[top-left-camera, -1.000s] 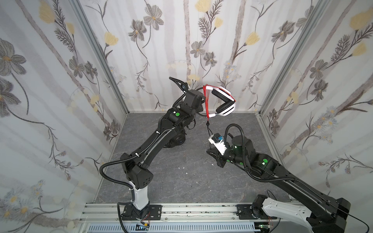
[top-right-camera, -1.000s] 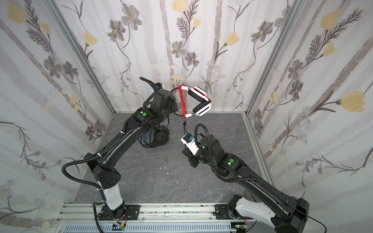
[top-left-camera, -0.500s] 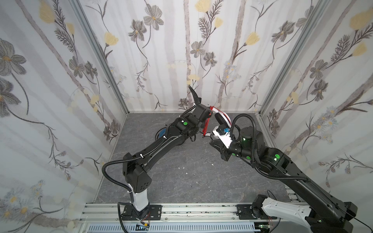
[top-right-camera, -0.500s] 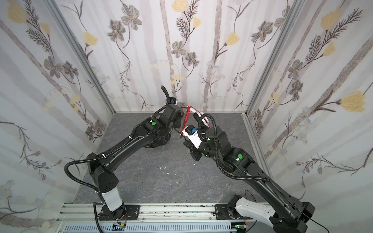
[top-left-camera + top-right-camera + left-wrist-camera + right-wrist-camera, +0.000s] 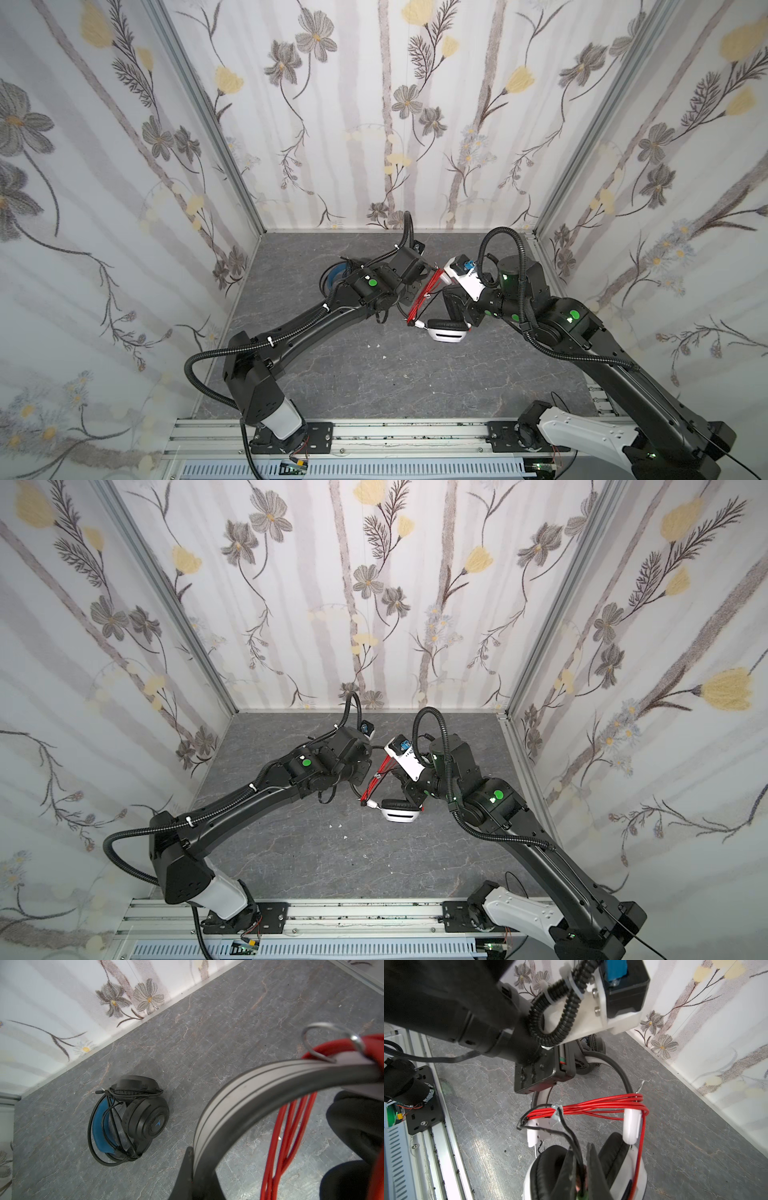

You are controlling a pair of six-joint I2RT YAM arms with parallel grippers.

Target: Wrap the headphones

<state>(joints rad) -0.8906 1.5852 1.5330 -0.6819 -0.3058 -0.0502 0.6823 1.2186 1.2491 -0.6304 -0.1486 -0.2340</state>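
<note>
left gripper (image 5: 195, 1172) clamped on the band of the white headset (image 5: 446, 333), right gripper (image 5: 581, 1169) pinching its cable (image 5: 602, 1103), black headset (image 5: 143, 1120) lying far left

Notes one headset (image 5: 133, 1120) on the floor (image 5: 374, 374) at back left, just behind the left arm (image 5: 316, 328), and the second headset (image 5: 446, 332) low at mid-floor between that arm and the right arm (image 5: 573, 332), earcups frontmost, cable (image 5: 424, 295) strung along its left side.
</note>
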